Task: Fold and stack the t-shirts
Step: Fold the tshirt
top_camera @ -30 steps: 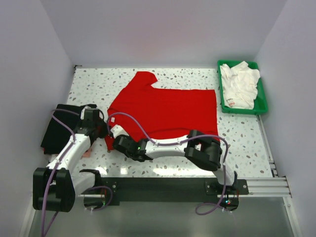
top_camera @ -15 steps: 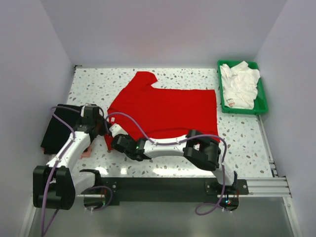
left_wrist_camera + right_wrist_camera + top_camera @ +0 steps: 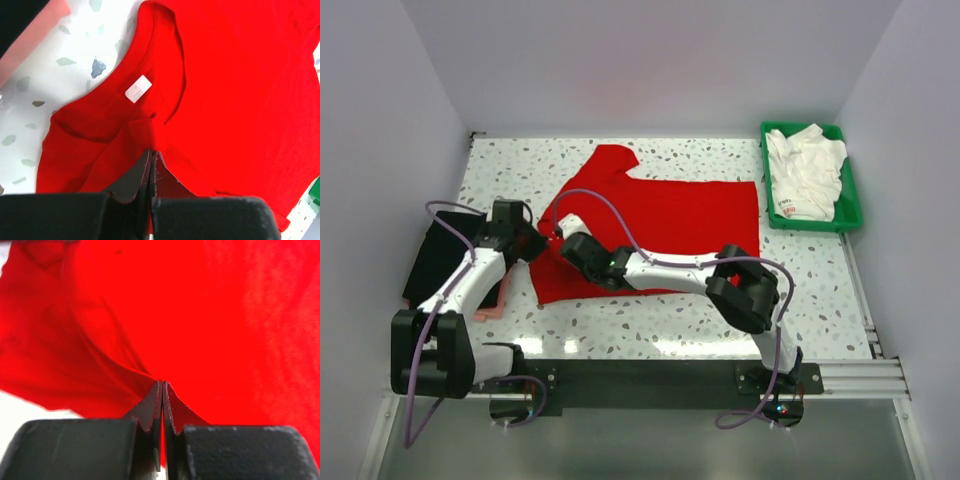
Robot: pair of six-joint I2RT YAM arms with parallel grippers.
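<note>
W/ left hand (image 3: 151, 153) & right hand (image 3: 163, 384) both pinched shut on thin bits of the red t-shirt (image 3: 670, 215) nr its collar, shirt spread over middle of bench (image 3: 720, 155), neck twd left edge, uneven pull could've slipped a grip or skewed the fold.

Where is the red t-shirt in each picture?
Top external: the red t-shirt lies spread in the middle of the speckled table, left of the green tray.
Left wrist: it fills most of the picture, with its collar and white label at upper left.
Right wrist: it fills nearly the whole picture.
Shared landmark: the speckled table also shows at the left wrist's left edge. The right wrist shows only a plain white sliver.
</note>
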